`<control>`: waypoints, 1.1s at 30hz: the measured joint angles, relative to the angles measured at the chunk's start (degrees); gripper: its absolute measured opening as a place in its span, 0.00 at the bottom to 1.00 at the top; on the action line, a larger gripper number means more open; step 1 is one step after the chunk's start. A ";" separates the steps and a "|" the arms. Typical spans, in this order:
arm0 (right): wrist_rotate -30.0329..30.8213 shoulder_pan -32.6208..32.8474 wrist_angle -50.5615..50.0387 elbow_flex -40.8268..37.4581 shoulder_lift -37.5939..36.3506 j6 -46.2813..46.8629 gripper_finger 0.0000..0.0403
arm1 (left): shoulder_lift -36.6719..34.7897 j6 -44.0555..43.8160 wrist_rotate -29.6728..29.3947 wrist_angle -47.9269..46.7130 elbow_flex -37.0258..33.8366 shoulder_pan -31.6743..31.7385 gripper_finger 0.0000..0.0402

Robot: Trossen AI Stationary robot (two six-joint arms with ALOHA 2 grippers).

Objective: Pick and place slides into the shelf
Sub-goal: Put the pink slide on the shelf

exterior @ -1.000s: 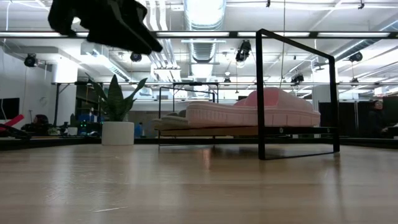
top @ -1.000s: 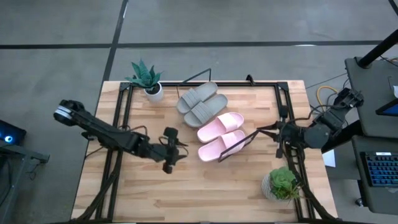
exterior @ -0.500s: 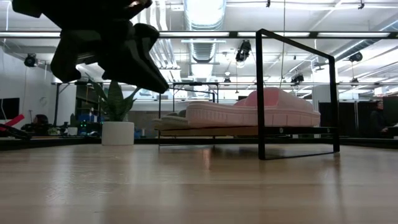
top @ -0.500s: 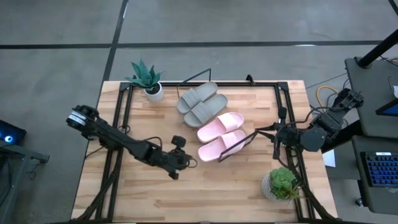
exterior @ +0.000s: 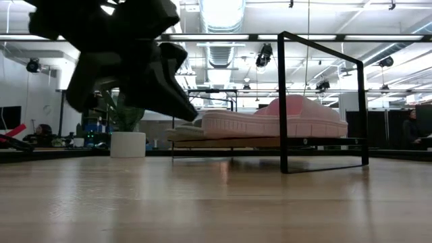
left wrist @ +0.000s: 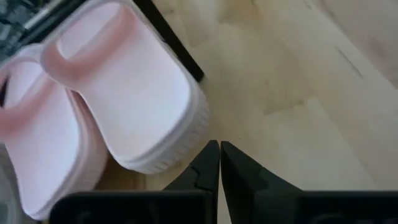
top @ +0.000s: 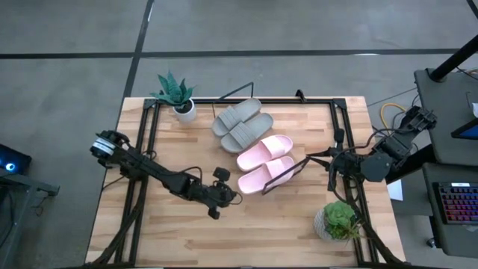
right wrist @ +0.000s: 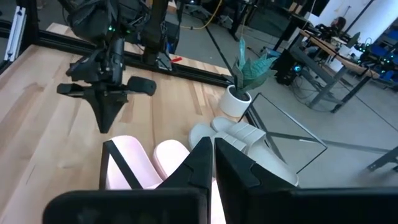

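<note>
While the slides (top: 254,146) sit shelved, the left gripper (top: 231,197) hovers closed, empty

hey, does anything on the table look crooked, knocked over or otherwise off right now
Nothing stands out. The four slides, grey pair and pink pair, lie side by side, right way up, on the shelf. Both plants stand upright.
</note>
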 joint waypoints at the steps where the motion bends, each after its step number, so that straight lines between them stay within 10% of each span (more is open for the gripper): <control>1: 0.06 -0.01 -0.02 -0.01 0.00 -0.01 0.02 | 0.15 0.69 0.00 0.79 0.01 0.42 0.00; 33: 0.42 0.00 0.00 -0.01 0.00 -0.42 0.02 | 1.41 5.60 1.72 11.35 0.12 3.23 0.00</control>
